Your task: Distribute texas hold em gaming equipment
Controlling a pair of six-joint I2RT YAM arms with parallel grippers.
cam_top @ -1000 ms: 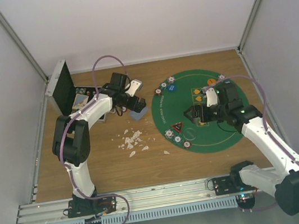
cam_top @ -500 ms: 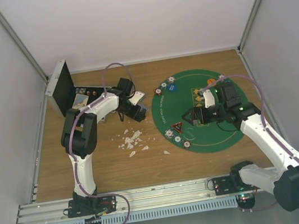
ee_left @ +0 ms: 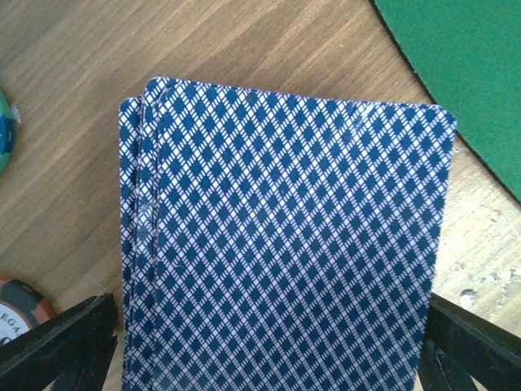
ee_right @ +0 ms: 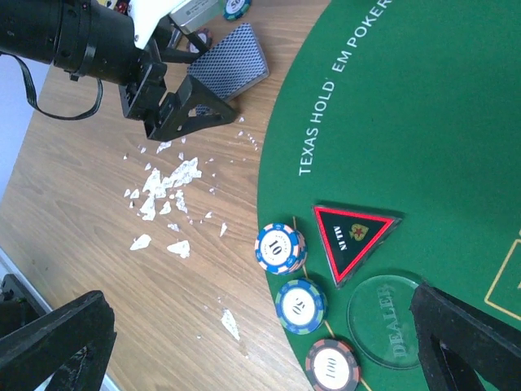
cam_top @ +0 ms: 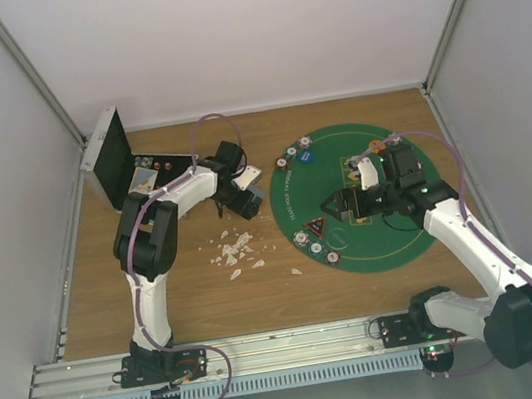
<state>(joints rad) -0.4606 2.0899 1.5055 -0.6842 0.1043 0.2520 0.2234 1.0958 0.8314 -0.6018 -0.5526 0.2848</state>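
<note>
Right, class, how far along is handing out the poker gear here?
Done: striped chips, the triangular token and a clear dealer button sit at the green mat's edge. In hand: the left claw is open at the card deck, on bare wood; right claw open, empty. Left: cards undealt.

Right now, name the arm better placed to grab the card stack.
Left. Its jaws stand open on either side of the card stack. The right arm holds its open jaws over the green mat by the triangular token, away from the cards.

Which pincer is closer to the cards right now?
Left. The left pincer hangs open right over the cards; the right pincer is away over the mat.
</note>
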